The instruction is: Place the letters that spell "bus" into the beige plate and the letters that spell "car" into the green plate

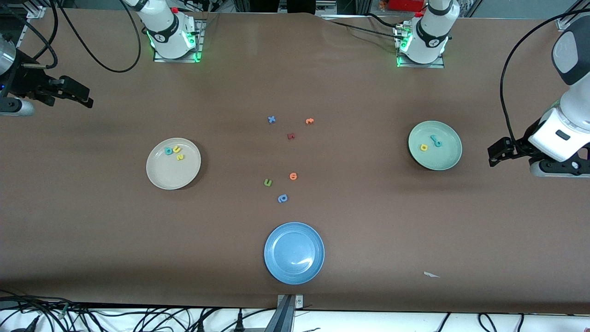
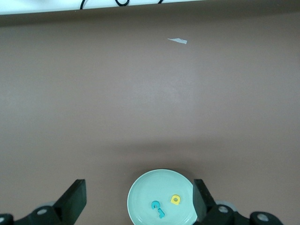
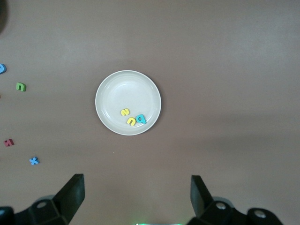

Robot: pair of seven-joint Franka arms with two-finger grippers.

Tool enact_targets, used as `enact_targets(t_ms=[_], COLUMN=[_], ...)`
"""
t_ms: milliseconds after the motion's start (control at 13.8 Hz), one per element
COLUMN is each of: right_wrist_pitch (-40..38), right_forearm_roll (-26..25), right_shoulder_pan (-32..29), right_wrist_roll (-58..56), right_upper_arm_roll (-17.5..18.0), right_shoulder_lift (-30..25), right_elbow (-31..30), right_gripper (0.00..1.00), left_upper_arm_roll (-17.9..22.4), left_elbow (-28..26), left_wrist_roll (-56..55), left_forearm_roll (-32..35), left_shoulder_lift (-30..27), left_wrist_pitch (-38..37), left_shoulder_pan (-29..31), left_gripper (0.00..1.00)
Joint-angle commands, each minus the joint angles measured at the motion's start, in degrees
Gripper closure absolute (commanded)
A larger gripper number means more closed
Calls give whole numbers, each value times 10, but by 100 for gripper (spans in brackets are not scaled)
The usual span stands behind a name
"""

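Nearest the front camera we note a blue plate (image 1: 294,253), empty, with a scrap of white paper (image 1: 431,275) on the cloth toward the left arm's end. Farther from the camera than that plate lie the leftover letters: a blue rounded one (image 1: 282,198), a green u-shape (image 1: 268,183), two orange ones (image 1: 293,176) (image 1: 309,121), a dark red one (image 1: 291,136) and a blue x (image 1: 272,120).

We find the beige plate (image 1: 159,177) toward the right arm's end; in it sit the teal b (image 1: 168,151), yellow u (image 1: 176,148) and yellow s (image 1: 180,157), close together. The green plate (image 1: 445,159) sits toward the left arm's end; in it we see a yellow a (image 1: 423,147) and two teal pieces (image 1: 436,141) touching, which we take for the c and r.

The left gripper (image 1: 500,154) hangs over bare cloth beside the green plate, fingers spread wide, holding nothing. The right gripper (image 1: 73,94) waits over bare cloth at its own end, likewise spread and empty.

Our judgement: both words look sorted and the task is at its close. Nothing more needs picking; the next move should only be keeping both arms clear of the plates.
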Motion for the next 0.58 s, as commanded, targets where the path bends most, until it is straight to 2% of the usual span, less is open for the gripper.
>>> enact_targets(t_ms=[0,73,218,509], right_wrist_pitch=[-10,-10,-10,-9], right_forearm_roll=[-4,-4,-4,-5], right_shoulder_pan=[2,2,2,2], right_wrist_roll=[-2,-2,-2,-3], right_upper_arm_roll=[-1,-1,-1,-1], right_shoulder_lift=[4,4,4,4], right_elbow=[12,12,12,12], right_gripper=[0,0,0,0], left_upper_arm_roll=[-4,-3,0,0], left_elbow=[7,17,19,19], left_wrist_roll=[38,38,32,37], left_forearm_roll=[10,1,-58,-60], left_shoulder_lift=[-9,-8,-8,-3], left_wrist_pitch=[-46,-50,-50,-51], left_shoulder_pan=[0,0,6,7], left_gripper=[0,0,0,0])
